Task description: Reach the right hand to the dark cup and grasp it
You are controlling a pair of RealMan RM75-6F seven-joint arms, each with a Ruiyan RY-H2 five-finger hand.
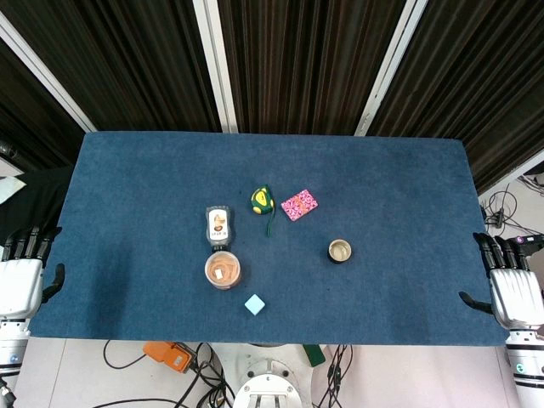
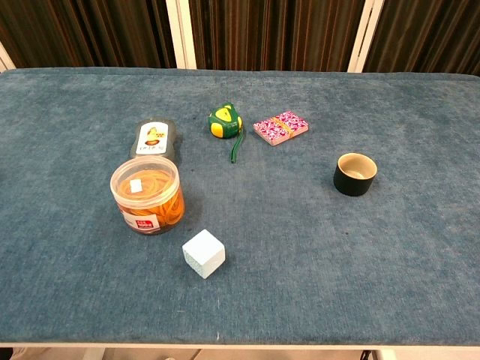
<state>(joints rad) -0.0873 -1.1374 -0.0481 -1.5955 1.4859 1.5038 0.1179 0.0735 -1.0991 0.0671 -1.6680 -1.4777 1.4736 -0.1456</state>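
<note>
Resting off the surface's (image 1: 127, 280) right edge, right hand (image 1: 512, 289) holds nothing, fingers (image 1: 497, 251) apart. Dark cup (image 1: 340, 251) stands upright, right of centre. Risk: sweeping approach tips it.

A blue-covered counter (image 2: 390, 285) carries a dark cup (image 2: 355, 174) at right, a pink card pack (image 2: 280, 127) and green tape measure (image 2: 225, 123) farther back, a grey bottle (image 2: 153, 139), a clear jar (image 2: 146, 195), and a pale cube (image 2: 203, 253) nearest.

dark cup (image 1: 340, 251) upright, right hand (image 1: 512, 285) apart
</note>
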